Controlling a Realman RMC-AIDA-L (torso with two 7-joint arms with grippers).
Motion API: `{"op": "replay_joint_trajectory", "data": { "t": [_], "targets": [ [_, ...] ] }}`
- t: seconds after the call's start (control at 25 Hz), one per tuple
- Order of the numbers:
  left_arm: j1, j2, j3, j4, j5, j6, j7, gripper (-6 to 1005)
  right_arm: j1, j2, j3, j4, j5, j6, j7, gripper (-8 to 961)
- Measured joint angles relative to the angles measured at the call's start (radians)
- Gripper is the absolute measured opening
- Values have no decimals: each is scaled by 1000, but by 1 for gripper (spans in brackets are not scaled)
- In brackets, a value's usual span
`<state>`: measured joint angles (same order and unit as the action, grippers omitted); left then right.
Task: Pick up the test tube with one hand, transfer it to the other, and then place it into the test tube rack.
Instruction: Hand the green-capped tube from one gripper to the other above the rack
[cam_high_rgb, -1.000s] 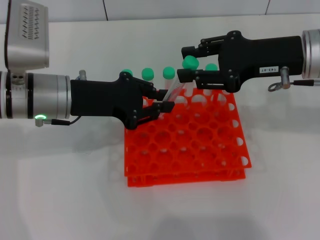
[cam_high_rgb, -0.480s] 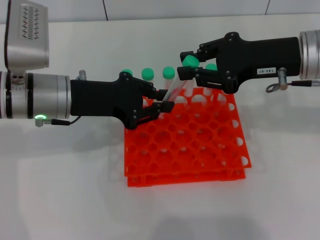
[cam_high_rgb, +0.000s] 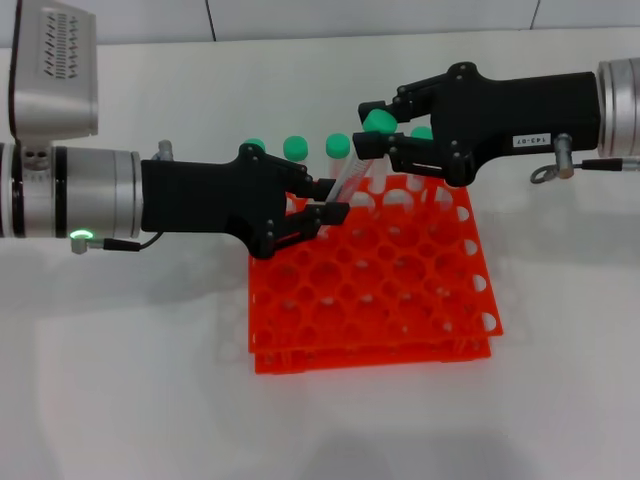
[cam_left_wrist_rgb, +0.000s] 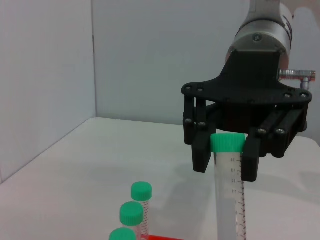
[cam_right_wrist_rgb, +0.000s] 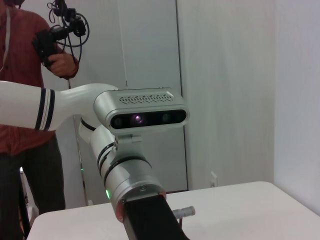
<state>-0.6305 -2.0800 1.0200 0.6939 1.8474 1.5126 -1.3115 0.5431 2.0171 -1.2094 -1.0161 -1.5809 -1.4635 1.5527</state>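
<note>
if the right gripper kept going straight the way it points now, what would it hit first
Probably the left gripper. The right gripper points toward the robot's left with its jaws around the green cap of the test tube; the left gripper, holding that tube lower down, lies next along that line, though depth is unclear.

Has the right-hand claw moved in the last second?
Yes. The right gripper has shifted slightly toward the left gripper, closing around the green cap.

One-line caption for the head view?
Left gripper holds a tilted test tube above the orange rack as right gripper closes around its cap.
</note>
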Motion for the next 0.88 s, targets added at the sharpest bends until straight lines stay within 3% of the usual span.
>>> {"op": "replay_joint_trajectory", "data": {
  "t": [0.88],
  "targets": [
    [-8, -2, 13, -24, -6, -1, 6, 213, 16, 0, -48, -7, 38, 0, 0, 266]
  ]
}}
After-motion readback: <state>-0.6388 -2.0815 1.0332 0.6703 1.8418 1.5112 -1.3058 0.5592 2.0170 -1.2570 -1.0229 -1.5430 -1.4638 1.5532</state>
